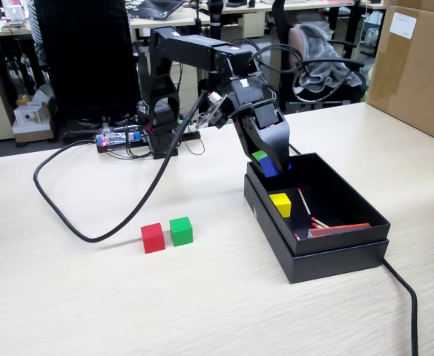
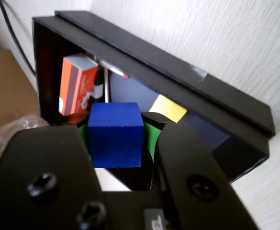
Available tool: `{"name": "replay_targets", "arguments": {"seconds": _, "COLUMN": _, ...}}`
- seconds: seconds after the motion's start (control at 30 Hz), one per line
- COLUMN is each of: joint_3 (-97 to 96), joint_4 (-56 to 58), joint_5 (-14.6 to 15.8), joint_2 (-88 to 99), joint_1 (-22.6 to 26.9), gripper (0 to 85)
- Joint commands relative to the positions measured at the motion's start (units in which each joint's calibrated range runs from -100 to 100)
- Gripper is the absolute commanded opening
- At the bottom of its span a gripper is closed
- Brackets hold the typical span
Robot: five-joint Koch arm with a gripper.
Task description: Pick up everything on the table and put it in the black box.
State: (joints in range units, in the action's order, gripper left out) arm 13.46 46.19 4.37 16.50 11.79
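Observation:
My gripper (image 1: 268, 165) is shut on a blue cube (image 2: 116, 134) and holds it over the far-left corner of the black box (image 1: 328, 259); the cube also shows in the fixed view (image 1: 269, 167). The jaws also have a green cube just behind the blue one. A yellow cube (image 1: 280, 204) lies inside the box, and it shows in the wrist view (image 2: 168, 108). A red cube (image 1: 152, 237) and a green cube (image 1: 181, 231) sit side by side on the table, left of the box.
An orange matchbox (image 2: 75, 84) and loose matches (image 1: 317, 221) lie inside the box. A thick black cable (image 1: 90, 230) loops across the table left of the cubes. Another cable (image 1: 406, 297) runs from the box. A cardboard box (image 1: 417, 67) stands at the far right.

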Motion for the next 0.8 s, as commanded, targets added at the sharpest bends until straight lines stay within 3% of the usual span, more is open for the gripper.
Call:
{"name": "replay_targets", "arguments": {"seconds": 0.0, "joint_3": 7.6, "joint_4": 0.5, "joint_5": -0.1, "joint_2": -1.9, "joint_1": 0.7, "gripper": 0.9}}
{"name": "replay_targets", "arguments": {"seconds": 0.5, "joint_3": 9.2, "joint_4": 0.6, "joint_5": -0.4, "joint_2": -19.2, "joint_1": 2.0, "gripper": 1.2}}
{"name": "replay_targets", "arguments": {"seconds": 0.63, "joint_3": 7.8, "joint_4": 2.9, "joint_5": -0.8, "joint_2": -19.2, "joint_1": 2.1, "gripper": 27.7}}
{"name": "replay_targets", "arguments": {"seconds": 0.7, "joint_3": 7.8, "joint_4": 3.5, "joint_5": -0.8, "joint_2": -18.7, "joint_1": 2.2, "gripper": 35.2}}
{"name": "replay_targets", "arguments": {"seconds": 0.77, "joint_3": 7.6, "joint_4": 3.5, "joint_5": -0.8, "joint_2": -17.5, "joint_1": 2.1, "gripper": 37.6}}
